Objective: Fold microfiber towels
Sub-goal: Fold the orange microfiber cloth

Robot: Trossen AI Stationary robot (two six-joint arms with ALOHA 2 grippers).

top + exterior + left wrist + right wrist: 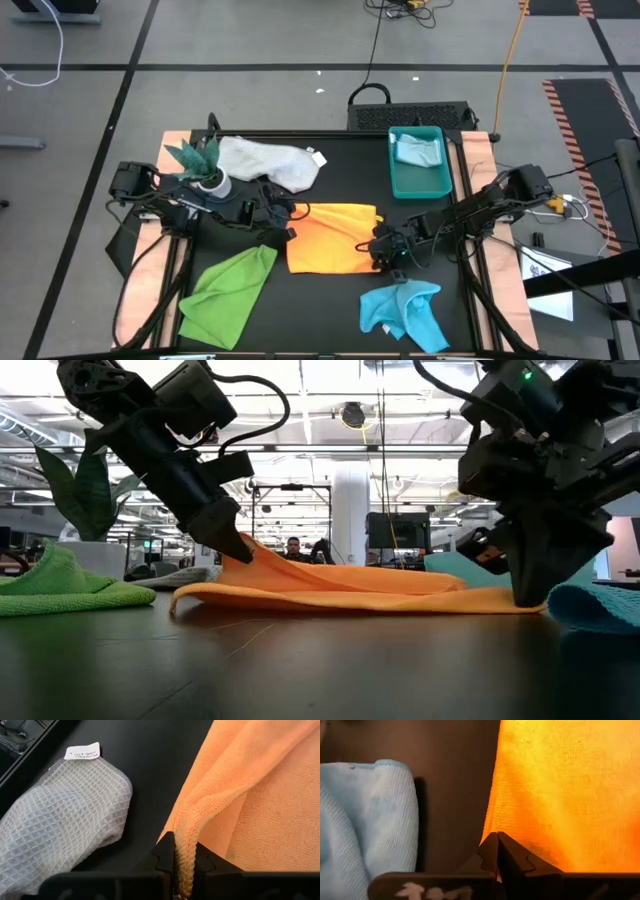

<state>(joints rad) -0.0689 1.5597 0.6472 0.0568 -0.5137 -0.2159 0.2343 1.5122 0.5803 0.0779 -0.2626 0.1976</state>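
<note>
Here the orange towel [332, 238] lies mid-table between the two grippers, its long axis running from one set of jaws to the other. The left gripper [290, 215] pinches the towel's near edge: in its wrist view a fold of orange pile stands up between the two dark fingers [165, 854], and the low view shows that corner lifted off the table into a low peak. The right gripper [381, 250] sits at the opposite end, jaws pressed together right at the cloth's edge; whether they truly trap a layer or only touch it I cannot tell, since the tips meet just beside the orange border. From the left jaws the cloth spreads away toward the right arm; from the right jaws it spreads back toward the left. Both arms are equally close, each at its own end, so a fold probably turns on carrying these edges across together.
</note>
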